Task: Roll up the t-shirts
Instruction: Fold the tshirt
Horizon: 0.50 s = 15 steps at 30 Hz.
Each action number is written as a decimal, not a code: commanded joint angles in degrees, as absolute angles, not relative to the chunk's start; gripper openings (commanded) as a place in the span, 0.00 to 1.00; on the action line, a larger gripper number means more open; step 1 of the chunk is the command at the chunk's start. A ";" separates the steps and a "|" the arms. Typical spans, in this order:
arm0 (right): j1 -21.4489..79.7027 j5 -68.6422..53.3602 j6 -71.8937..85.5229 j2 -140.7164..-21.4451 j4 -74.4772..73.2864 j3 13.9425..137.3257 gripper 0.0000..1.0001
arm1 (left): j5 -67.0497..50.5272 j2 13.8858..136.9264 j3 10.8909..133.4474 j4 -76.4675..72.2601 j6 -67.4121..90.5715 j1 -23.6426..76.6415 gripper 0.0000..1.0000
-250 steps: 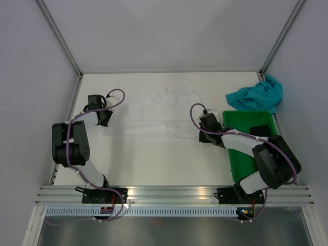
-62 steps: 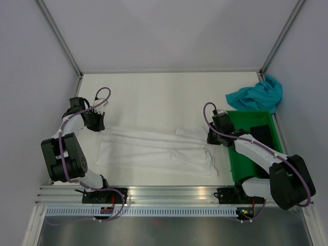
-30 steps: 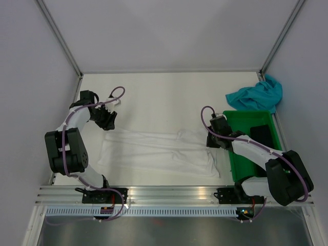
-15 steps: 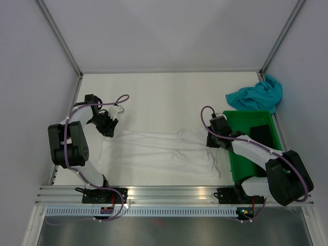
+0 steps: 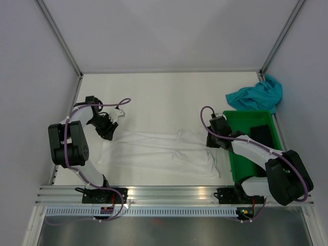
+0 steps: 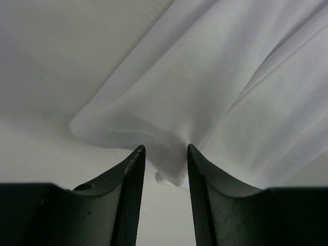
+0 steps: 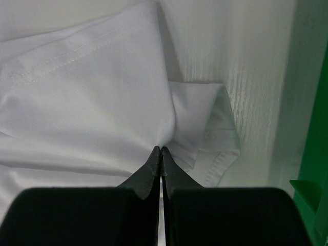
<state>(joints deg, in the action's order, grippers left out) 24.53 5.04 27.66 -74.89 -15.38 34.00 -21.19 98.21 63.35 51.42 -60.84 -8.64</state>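
The white t-shirt [image 5: 159,154] lies folded into a long band across the near half of the table. My left gripper [image 5: 106,128] stands at its far left corner. In the left wrist view the left gripper [image 6: 164,151] has its jaws apart, and a bunched corner of the white cloth [image 6: 215,77] sits between the tips. My right gripper [image 5: 212,141] is at the band's right end. Seen from the right wrist, the right gripper [image 7: 162,148] is shut on a pucker of the white shirt [image 7: 92,92]. The teal-blue t-shirt [image 5: 256,96] lies crumpled at the back right.
A green bin [image 5: 251,143] stands along the right edge, just beside my right arm, and its wall [image 7: 312,102] shows in the right wrist view. White walls and metal posts close in the table on the left, back and right.
My left gripper has slid a little right and nearer, onto the shirt's left corner, and its jaws have widened slightly. The right arm and the shirt have stayed put over the last second.
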 commanded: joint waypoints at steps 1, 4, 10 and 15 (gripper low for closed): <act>24.70 6.33 27.16 -75.15 -14.15 34.80 0.00 | -20.30 99.32 62.93 52.65 -64.60 -8.79 0.44; 24.70 6.50 27.07 -74.97 -14.50 35.15 0.00 | -21.09 98.44 62.93 52.73 -65.04 -8.79 0.41; 24.70 6.59 26.72 -75.06 -14.77 35.51 0.00 | -21.01 95.63 61.35 52.73 -67.85 -8.79 0.47; 24.70 6.50 26.72 -75.23 -14.50 35.77 0.01 | -19.60 96.50 60.73 50.46 -67.68 -8.61 0.50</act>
